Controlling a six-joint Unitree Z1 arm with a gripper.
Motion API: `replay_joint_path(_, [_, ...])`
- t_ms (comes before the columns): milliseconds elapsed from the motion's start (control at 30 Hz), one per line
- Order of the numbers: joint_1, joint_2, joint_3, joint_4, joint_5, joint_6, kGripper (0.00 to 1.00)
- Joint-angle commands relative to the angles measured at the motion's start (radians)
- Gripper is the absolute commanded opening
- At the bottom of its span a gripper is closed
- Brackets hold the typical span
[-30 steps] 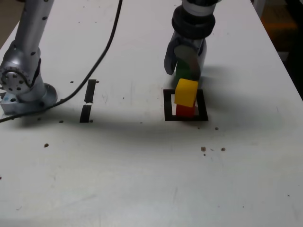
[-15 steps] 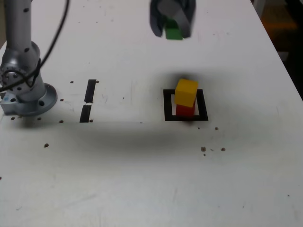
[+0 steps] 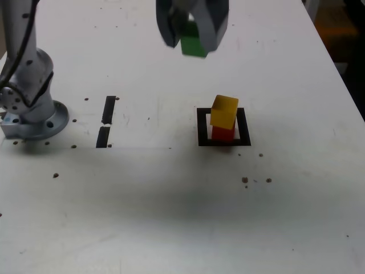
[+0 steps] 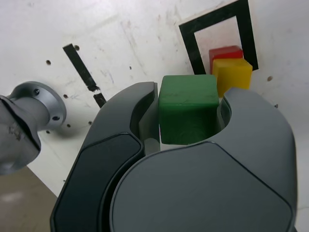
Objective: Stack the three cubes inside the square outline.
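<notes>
Your gripper [image 3: 193, 40] was clamped on the green cube [image 3: 194, 45], held level above the worktop [image 3: 171, 200]. The yellow cube [image 3: 224, 111] sat tilted and twisted on the red cube [image 3: 223, 133] inside the outline [image 3: 201, 127].

The grey two-jawed gripper [image 3: 192, 35], clamped on the small matte green cube [image 3: 194, 43], now hangs high above the table rather than low behind the black-tape square outline [image 3: 223, 127], and sits further toward the exterior view's left. Its shadow beside the stack is gone.
</notes>
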Motion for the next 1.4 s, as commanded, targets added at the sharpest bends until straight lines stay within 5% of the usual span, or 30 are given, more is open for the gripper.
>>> replay_joint_path(0, [-0.007, 0.012, -0.012, 0.008, -0.012, -0.003, 0.13])
replay_joint_path(200, [-0.036, 0.06, -0.052, 0.008, -0.04, -0.024, 0.13])
replay_joint_path(667, [-0.102, 0.106, -0.065, -0.041, -0.01, -0.114, 0.13])
replay_joint_path(1367, [-0.095, 0.211, -0.092, -0.048, -0.018, -0.107, 0.15])
